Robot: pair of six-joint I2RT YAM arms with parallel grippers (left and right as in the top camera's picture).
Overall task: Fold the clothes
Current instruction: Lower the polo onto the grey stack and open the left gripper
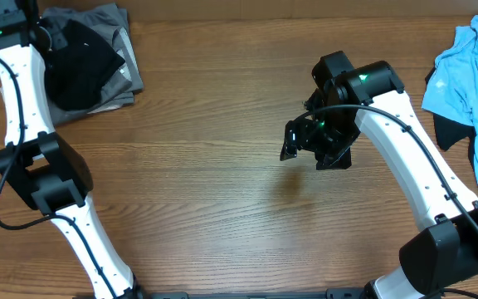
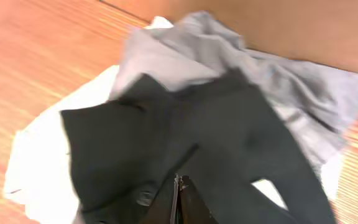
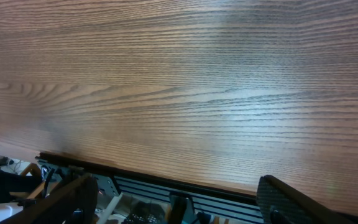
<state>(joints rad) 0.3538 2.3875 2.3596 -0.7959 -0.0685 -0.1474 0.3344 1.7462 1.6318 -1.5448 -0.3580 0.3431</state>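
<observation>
Warm brown wood grain runs across the table, matte and bare through its middle. Take the black shirt as the landmark. It lies slumped and rumpled on a grey garment, whose flatter edges show to its right and below it. From the left wrist view a paler cloth peeks out beneath both.

The left tool hangs right over the black shirt with its jaws shut together. No fabric is pinched between them. Well to the right of the black shirt, the right tool hovers over bare wood with its jaws spread wide and nothing between them.

Far to the right of the black shirt, at the opposite edge, a light blue garment lies crumpled and creased, with a dark cloth showing under it.

All the fabric looks soft, thin and limp, and takes whatever shape it falls into. Judging by this, folding is at an early stage. The grey garment may be roughly squared, but the black shirt is unfolded and the light blue garment is untouched.
</observation>
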